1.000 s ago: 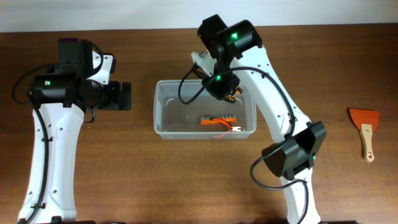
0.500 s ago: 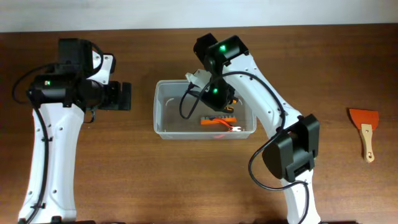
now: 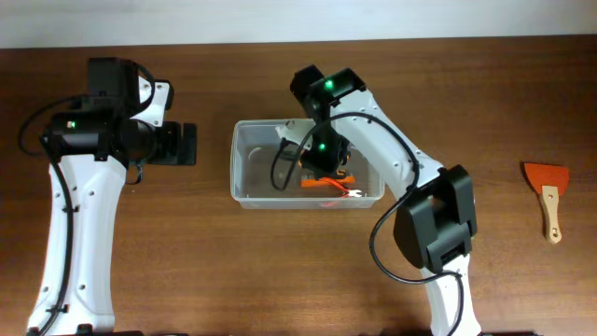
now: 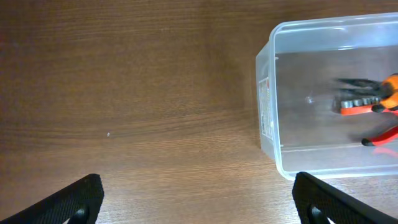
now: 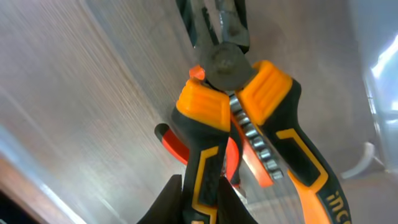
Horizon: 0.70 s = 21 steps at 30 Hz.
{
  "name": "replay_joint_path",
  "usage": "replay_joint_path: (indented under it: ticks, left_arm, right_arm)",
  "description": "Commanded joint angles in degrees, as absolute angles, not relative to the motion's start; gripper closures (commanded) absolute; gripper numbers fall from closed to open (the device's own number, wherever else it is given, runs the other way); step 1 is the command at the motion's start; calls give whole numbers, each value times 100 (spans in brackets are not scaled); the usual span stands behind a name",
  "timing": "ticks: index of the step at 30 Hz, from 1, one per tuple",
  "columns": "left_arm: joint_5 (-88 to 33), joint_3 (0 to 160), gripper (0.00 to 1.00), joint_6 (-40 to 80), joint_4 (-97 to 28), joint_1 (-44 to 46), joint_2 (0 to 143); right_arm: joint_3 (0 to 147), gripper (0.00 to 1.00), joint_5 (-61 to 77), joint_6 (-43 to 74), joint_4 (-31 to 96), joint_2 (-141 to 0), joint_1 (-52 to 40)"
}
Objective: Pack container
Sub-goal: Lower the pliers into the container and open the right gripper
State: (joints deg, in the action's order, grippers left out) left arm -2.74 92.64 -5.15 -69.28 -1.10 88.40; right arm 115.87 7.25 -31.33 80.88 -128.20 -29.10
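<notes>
Right wrist: right end effector (image 5: 200, 202) grips pliers (image 5: 267, 118); handle ends cut off.

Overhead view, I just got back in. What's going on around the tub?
The right claw is down inside the clear tub, gripping orange-and-black pliers by one handle, just above another orange tool that lies on the tub floor. The left claw hangs open and empty over bare table to the left of the tub. An orange scraper lies far off to the right, not packed.
</notes>
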Motion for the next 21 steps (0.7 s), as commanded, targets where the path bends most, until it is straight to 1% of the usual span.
replay_joint_path:
  ticks: [1,10,18,19,21]
  left_arm:
    - [-255,9369,1,-526,-6928,-128,8840]
    - [-255,9369,1,-526,-6928,-130,8840]
    - [-255,9369,1,-528,-6928,-128,8840]
    - [-255,9369,1,-526,-6928,-128,8840]
    - [-255,9369,1,-526,-6928,-128,8840]
  right_arm:
    - [11399,87,843,-3262,7983,-12707,-2954]
    - [11371,86,843,-3262,7644,-12787,-2950]
    - [11367,86,845,-3258,7612,-13058,-2950]
    - [11367,74,845,-3258,7612,-13061,-2950]
    - [11367,72,843,-3258,7618,-13061,-2950]
